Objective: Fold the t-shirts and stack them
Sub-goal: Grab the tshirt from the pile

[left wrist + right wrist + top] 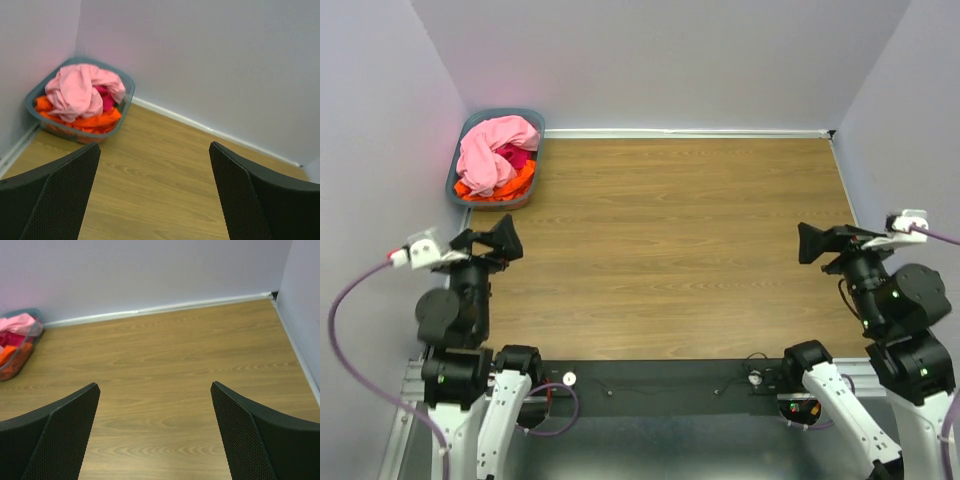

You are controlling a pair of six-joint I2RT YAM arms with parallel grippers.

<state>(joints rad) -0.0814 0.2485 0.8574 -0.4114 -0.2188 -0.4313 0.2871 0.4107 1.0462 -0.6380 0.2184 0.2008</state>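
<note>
A light pink t-shirt (495, 148) lies crumpled on top of a magenta t-shirt (518, 159) and an orange t-shirt (510, 184) in the basket at the far left corner. They also show in the left wrist view: pink (77, 90), magenta (106, 97), orange (90, 121). My left gripper (503, 240) is open and empty near the table's left edge, well short of the basket. My right gripper (810, 243) is open and empty at the right side. In the right wrist view the shirts (15, 330) show at the far left.
The grey-blue plastic basket (532, 120) sits in the far left corner against the walls, seen also in the left wrist view (127, 95). The wooden tabletop (670, 240) is walled at the back and both sides. A black strip with cables runs along the near edge.
</note>
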